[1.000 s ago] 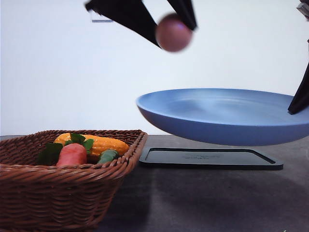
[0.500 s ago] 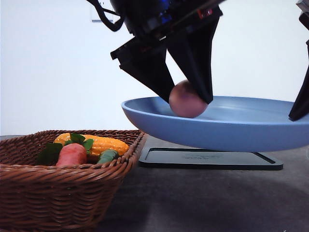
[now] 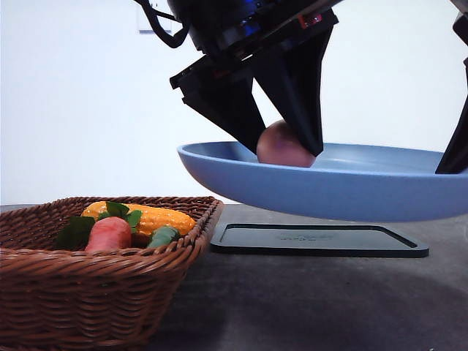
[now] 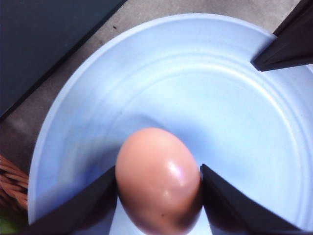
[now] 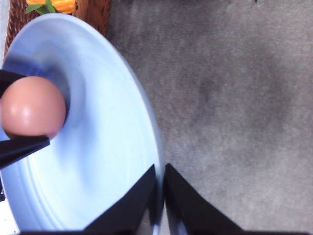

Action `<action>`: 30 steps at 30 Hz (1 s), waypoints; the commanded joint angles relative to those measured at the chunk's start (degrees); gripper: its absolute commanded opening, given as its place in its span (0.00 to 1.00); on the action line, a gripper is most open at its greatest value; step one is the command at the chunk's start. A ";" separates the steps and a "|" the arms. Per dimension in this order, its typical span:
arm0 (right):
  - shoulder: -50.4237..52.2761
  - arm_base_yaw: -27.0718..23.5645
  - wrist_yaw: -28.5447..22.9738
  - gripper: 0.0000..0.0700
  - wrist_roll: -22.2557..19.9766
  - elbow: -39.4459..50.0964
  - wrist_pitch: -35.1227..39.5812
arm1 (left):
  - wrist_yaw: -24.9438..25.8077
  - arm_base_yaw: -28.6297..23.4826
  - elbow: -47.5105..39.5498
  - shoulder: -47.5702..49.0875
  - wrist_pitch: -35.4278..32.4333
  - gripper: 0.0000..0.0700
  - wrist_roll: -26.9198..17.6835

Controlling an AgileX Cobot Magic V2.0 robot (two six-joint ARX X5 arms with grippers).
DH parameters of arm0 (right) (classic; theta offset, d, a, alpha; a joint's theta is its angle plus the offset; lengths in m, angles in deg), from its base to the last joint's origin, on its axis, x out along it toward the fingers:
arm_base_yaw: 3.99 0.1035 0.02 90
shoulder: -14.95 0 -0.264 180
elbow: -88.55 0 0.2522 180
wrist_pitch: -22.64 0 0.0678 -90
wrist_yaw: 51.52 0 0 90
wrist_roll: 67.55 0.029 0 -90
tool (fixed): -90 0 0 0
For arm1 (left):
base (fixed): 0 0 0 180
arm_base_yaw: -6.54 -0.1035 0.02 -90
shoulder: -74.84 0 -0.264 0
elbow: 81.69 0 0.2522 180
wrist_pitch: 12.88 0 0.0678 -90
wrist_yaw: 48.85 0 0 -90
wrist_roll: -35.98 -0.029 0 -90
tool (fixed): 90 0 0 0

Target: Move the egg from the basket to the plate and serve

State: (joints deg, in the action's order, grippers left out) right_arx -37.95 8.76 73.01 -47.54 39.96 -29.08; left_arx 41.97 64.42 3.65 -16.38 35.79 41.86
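My left end effector (image 4: 159, 196) pinches the egg (image 4: 157, 180) by its sides, low inside the plate (image 3: 365, 191); right end effector (image 5: 160, 183) clamps the rim. Egg looks smooth, slippery, fragile: release gently.

The left hand (image 3: 284, 146) is matte black, with two broad flat fingers (image 3: 227, 110) that narrow to wedge tips. Its housing above is black, with small blue and red spots and a thin black cable loop. The right hand (image 5: 160, 196) has the same black tapered fingers
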 commanded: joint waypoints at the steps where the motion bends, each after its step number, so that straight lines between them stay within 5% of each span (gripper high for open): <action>1: -0.22 0.24 0.61 0.00 0.73 -0.68 0.63 | 0.05 0.63 0.94 -0.60 -0.55 0.55 -0.30; 4: -0.22 0.23 0.02 0.00 0.59 -0.68 0.75 | 0.05 0.63 1.39 -0.23 -0.61 0.63 0.40; 16: -4.05 -0.87 0.02 0.00 0.64 -0.73 2.16 | -1.28 0.57 2.03 11.73 -0.52 0.63 0.33; 30: -24.90 -12.15 2.09 0.00 -4.11 -9.45 8.91 | -23.72 -0.28 2.03 30.17 6.00 0.63 -1.80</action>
State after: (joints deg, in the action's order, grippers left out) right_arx -60.87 -2.99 74.34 -50.02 32.43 -20.95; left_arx 19.53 63.56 4.19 13.82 41.86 41.02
